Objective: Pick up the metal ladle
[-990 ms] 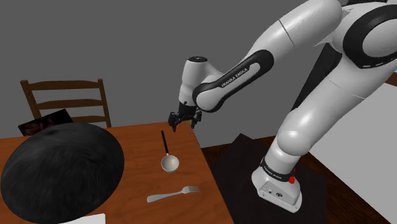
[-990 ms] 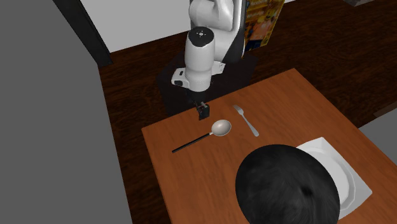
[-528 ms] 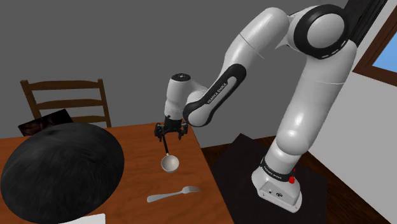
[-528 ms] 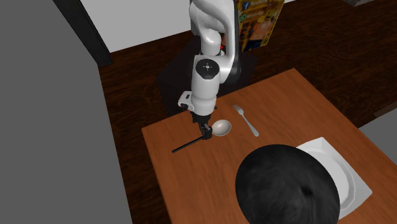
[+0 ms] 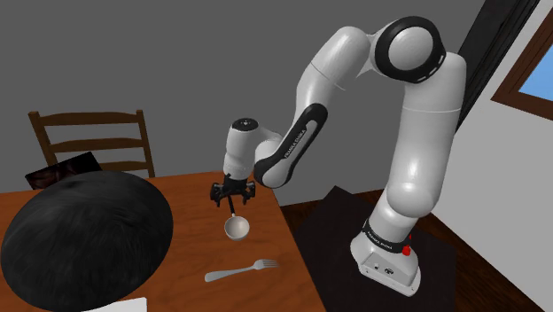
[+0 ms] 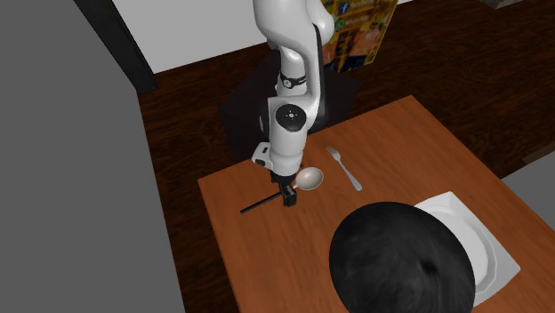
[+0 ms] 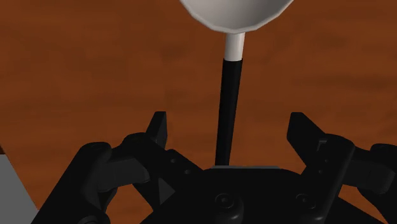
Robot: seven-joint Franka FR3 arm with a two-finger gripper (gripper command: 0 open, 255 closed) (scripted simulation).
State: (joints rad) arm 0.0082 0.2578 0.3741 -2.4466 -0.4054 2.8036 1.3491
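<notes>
A grey wall (image 5: 177, 62) and a dark plank floor (image 6: 196, 98) enclose the room, with a window (image 5: 536, 75) of blue sky at the shoulder view's far right. A brown wooden table (image 5: 190, 239) takes up that view's left half, and a wooden slat-back chair (image 5: 89, 133) stands at its far side. A large black dome-shaped object (image 5: 84, 235) sits on the table, partly covering a square white dish (image 6: 485, 249). The white Franka arm (image 5: 425, 142) rises from its dark stand (image 5: 319, 226) just off the table's right edge and bends down over the tabletop. In the second exterior view a yellow printed box (image 6: 365, 31) shows behind the arm. The ladle (image 5: 235, 226), with a pale bowl and a thin black handle, lies flat on the table near the edge closest to the stand, between the dome and that edge. A grey fork (image 5: 239, 270) lies near the ladle's bowl, apart from it. The black gripper (image 5: 231, 204) hangs low over the ladle's handle. In the wrist view its fingers (image 7: 159, 124) stand wide apart on either side of the handle and touch it on neither side.
</notes>
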